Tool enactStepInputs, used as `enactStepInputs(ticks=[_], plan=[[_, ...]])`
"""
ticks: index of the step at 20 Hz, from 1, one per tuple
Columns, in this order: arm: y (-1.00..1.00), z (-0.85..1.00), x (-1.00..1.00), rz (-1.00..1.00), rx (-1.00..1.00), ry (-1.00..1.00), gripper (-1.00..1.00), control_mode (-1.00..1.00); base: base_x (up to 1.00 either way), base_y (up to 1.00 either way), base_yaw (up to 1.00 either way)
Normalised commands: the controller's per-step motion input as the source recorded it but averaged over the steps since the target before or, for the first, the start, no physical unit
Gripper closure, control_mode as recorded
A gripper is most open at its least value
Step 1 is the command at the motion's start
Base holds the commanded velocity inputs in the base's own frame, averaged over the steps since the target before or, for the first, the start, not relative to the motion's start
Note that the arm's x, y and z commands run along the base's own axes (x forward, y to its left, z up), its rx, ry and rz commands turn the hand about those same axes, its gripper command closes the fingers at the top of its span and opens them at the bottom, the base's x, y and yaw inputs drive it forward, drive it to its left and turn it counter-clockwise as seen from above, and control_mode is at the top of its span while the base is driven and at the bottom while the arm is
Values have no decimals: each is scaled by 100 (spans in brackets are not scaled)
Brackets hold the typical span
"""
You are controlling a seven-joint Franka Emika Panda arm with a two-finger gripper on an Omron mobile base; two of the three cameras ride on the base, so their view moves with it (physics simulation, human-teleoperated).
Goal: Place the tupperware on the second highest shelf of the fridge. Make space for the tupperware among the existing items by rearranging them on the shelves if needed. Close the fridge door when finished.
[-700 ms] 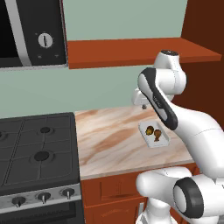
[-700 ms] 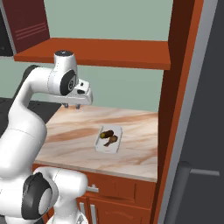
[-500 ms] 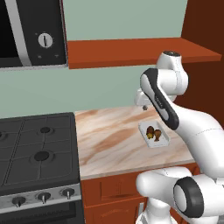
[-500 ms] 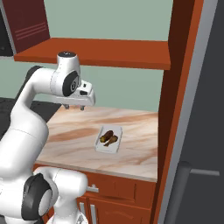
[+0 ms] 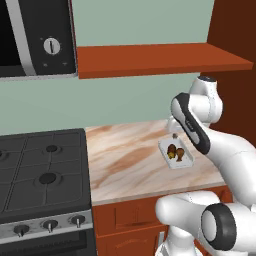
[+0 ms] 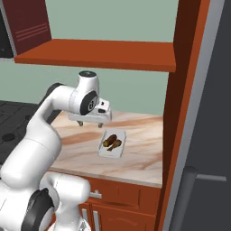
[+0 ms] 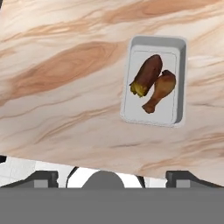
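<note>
The tupperware [image 5: 183, 162] [image 6: 108, 152] is a pale grey rectangular tray holding a drumstick and a browned root. It lies flat on the marble counter [image 5: 120, 165]. My gripper [image 6: 90, 123] hovers open above the counter, pointing down, just left of the tray and clear of it. From the hand camera the tupperware [image 7: 168, 111] lies up and to the right, and the fingertips [image 7: 43, 178] stand wide apart with nothing between them. The grey fridge [image 6: 212, 113] fills the right edge, its fridge door handle [image 6: 191, 180] low down. Its shelves and the existing items are hidden.
A black stove [image 5: 45, 170] adjoins the counter on the left, with a microwave [image 5: 35, 40] above it. A red-brown shelf [image 5: 160, 57] overhangs the counter. A tall red-brown panel [image 6: 180, 113] separates the counter from the fridge.
The hand has dropped lower and shifted a little toward the tupperware. The tray and the base have not moved.
</note>
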Motion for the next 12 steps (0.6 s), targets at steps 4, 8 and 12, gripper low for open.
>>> enactStepInputs(ticks=[4, 8, 12], plan=[[-38, -75, -18, -13, 3, 0, -100, -100, 0, 0, 0], [-48, -49, -1, -26, 10, 1, -100, -100, 0, 0, 0], [-49, -38, 13, -31, 7, 3, -100, -100, 0, 0, 0]])
